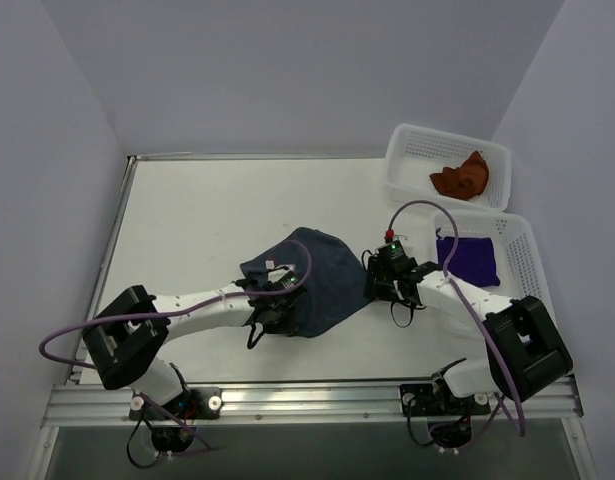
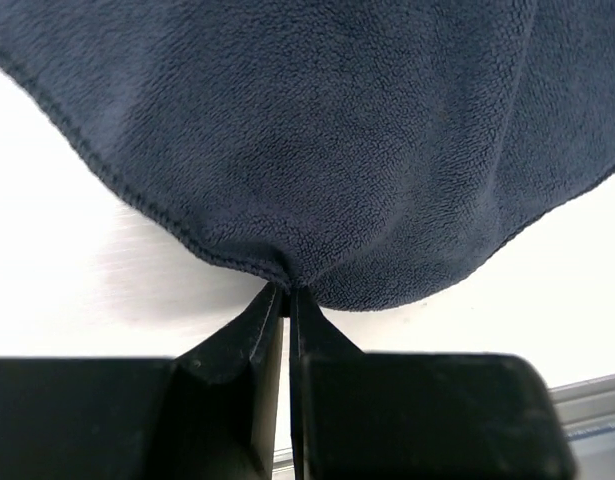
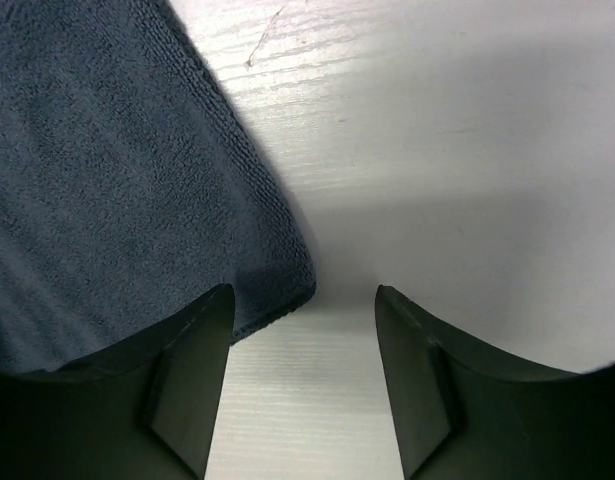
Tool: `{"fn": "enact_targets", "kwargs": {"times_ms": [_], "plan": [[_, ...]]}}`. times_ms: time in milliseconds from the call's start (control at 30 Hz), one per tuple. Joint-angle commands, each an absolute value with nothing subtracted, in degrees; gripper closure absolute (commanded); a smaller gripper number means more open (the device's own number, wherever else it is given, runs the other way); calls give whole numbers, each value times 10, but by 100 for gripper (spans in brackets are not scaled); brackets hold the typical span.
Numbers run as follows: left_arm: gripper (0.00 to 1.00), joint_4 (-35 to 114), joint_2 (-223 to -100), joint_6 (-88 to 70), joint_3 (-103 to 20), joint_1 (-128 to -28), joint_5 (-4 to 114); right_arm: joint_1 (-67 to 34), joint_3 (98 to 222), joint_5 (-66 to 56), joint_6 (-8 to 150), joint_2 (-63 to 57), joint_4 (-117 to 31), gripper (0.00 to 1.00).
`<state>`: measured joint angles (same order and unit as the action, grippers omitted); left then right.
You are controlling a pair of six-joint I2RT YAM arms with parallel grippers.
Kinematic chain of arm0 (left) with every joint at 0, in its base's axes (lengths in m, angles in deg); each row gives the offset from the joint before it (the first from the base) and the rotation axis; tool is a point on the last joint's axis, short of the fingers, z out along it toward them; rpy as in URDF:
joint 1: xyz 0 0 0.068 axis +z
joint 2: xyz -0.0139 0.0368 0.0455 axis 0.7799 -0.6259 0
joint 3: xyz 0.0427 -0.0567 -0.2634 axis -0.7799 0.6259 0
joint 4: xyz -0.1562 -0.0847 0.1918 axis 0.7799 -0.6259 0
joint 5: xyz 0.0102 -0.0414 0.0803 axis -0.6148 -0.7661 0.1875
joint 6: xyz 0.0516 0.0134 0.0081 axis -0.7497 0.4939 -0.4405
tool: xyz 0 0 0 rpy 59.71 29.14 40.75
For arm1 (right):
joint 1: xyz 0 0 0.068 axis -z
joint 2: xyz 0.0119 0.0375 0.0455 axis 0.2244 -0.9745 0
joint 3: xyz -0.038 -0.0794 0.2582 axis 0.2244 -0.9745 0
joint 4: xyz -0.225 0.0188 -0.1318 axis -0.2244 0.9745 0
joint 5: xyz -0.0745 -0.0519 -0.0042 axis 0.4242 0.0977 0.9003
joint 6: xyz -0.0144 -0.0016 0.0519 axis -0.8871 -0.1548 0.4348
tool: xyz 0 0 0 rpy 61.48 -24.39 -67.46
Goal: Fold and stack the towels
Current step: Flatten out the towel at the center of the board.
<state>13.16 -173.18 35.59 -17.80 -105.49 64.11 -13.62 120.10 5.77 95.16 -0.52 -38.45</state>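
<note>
The slate blue-grey towel (image 1: 317,275) lies partly lifted in the middle of the table. My left gripper (image 1: 270,315) is shut on its near edge; in the left wrist view (image 2: 285,290) the cloth (image 2: 327,150) bunches at the closed fingertips. My right gripper (image 1: 379,285) is open just above the table at the towel's right corner (image 3: 277,290), which lies between its fingers, close to the left one. The purple towel (image 1: 467,258) lies folded in the near white basket. The rust towel (image 1: 461,178) lies crumpled in the far basket.
Two white perforated baskets stand at the right: the far one (image 1: 412,150) and the near one (image 1: 527,260). The table's raised rim (image 1: 117,230) runs along the left. A purple cable (image 1: 427,210) loops over the right arm.
</note>
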Motion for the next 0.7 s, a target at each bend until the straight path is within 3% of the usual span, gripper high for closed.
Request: {"fn": "enact_targets", "kwargs": {"times_ms": [0,67,167,267,433,667], "plan": [[98,90,-1692,355,-200,-1050,684,-133,1205,38,947,-28,-406,51],[98,90,-1673,355,-195,-1048,690,-135,1201,33,947,-36,-421,57],[98,92,-1655,349,-188,-1044,693,-136,1200,-2,947,-60,-430,82],[98,88,-1643,342,-189,-1041,691,-144,1201,-21,945,-61,-448,100],[98,48,-1607,323,-215,-1035,690,-161,1241,-33,923,14,-374,100],[98,-6,-1461,267,-271,-1036,659,-165,1332,-46,924,221,-232,100]]}}
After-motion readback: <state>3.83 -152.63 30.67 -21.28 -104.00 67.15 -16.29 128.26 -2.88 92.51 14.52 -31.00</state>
